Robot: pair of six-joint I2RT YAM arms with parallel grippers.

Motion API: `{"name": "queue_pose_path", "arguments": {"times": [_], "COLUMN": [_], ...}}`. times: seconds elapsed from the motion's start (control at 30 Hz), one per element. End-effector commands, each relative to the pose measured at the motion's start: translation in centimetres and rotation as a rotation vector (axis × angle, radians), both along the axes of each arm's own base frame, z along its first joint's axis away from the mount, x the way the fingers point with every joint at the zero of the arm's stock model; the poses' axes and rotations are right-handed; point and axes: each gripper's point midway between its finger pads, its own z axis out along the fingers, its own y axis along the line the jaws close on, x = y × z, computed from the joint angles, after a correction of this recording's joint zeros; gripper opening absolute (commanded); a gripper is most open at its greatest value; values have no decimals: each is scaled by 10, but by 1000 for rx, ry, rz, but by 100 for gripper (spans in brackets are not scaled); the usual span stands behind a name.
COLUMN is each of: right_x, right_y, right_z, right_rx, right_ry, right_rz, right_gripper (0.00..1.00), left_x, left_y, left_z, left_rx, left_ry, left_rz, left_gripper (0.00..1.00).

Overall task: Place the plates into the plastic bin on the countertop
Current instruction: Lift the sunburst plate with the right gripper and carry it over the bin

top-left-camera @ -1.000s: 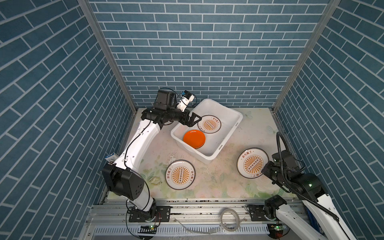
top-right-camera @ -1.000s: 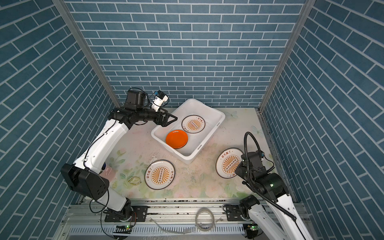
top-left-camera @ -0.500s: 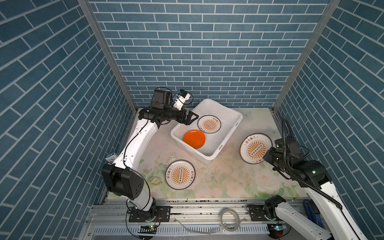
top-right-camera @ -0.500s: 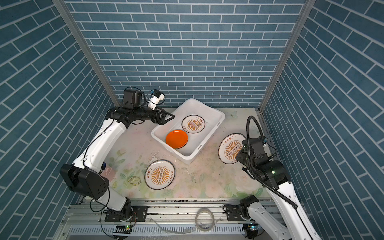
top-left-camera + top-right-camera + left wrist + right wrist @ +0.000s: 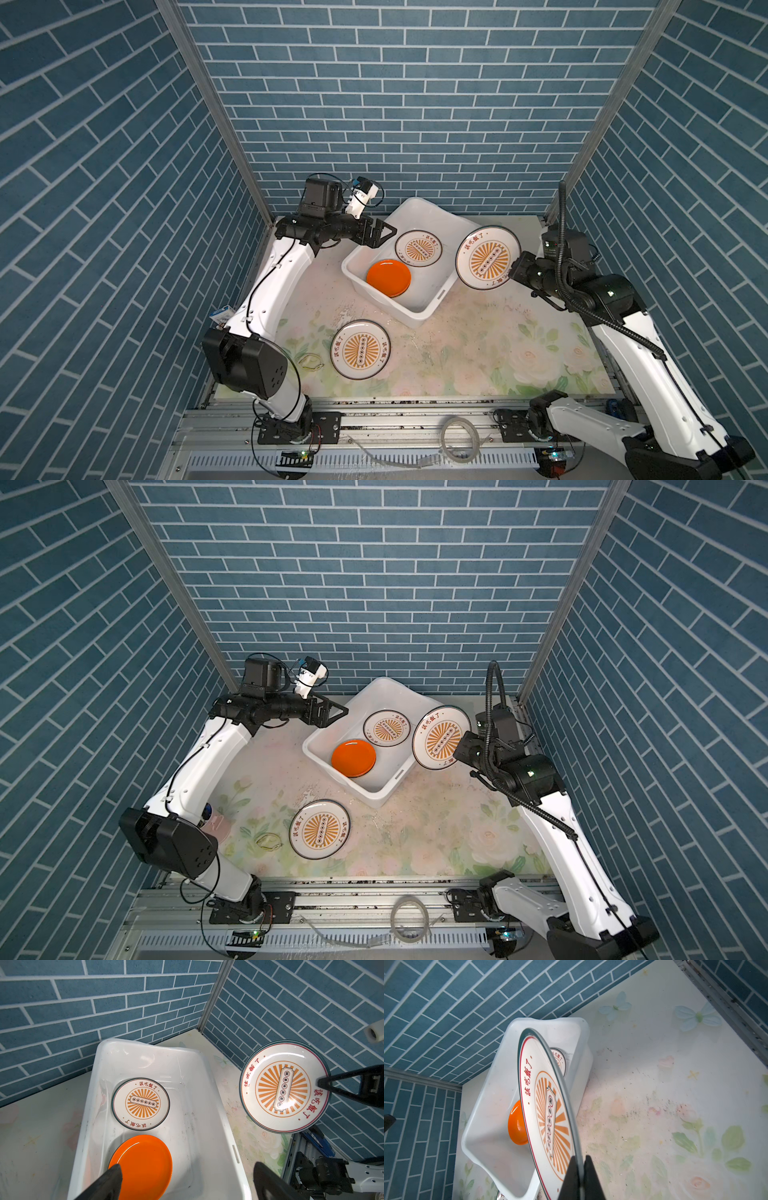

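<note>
The white plastic bin (image 5: 417,321) (image 5: 375,800) sits at the back of the countertop (image 5: 478,340). Lying inside it are a sunburst plate (image 5: 417,248) (image 5: 140,1103) and an orange plate (image 5: 388,277) (image 5: 143,1165). My right gripper (image 5: 512,268) (image 5: 580,1165) is shut on the rim of a second sunburst plate (image 5: 487,257) (image 5: 440,737) (image 5: 548,1109), held tilted in the air at the bin's right edge. A third sunburst plate (image 5: 360,349) (image 5: 320,829) lies flat on the countertop in front of the bin. Above the bin's left corner, my left gripper (image 5: 384,237) (image 5: 188,1167) is open and holds nothing.
A yellow rubber band (image 5: 311,361) lies left of the front plate. A small box (image 5: 221,314) sits by the left arm. Blue brick walls close in the back and both sides, with metal posts at the corners.
The right gripper has lifted its sunburst plate off the countertop and carried it up and left to the bin's edge, tilting it. The left gripper drew back slightly from the bin, still open.
</note>
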Motion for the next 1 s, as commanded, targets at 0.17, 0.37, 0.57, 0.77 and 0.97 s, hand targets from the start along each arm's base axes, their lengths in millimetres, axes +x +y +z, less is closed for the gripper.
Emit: {"name": "queue_pose_path", "arguments": {"times": [0.17, 0.37, 0.57, 0.77, 0.97], "right_x": [36, 58, 93, 130, 164], "right_y": [34, 49, 74, 100, 122], "right_z": [41, 49, 39, 16, -22], "right_rx": [66, 108, 153, 208, 245], "right_ry": [-121, -146, -136, -93, -33], "right_rz": [129, 169, 239, 296, 331], "right_gripper": [0, 0, 0, 0, 0], "left_x": [0, -1, 0, -5, -9], "left_y": [6, 9, 10, 14, 16], "left_z": [17, 13, 19, 20, 26], "left_rx": [-5, 23, 19, 35, 40], "left_ry": [-51, -64, -80, -96, -117], "left_rz": [7, 6, 18, 26, 29], "left_gripper": [100, 99, 100, 100, 100]}}
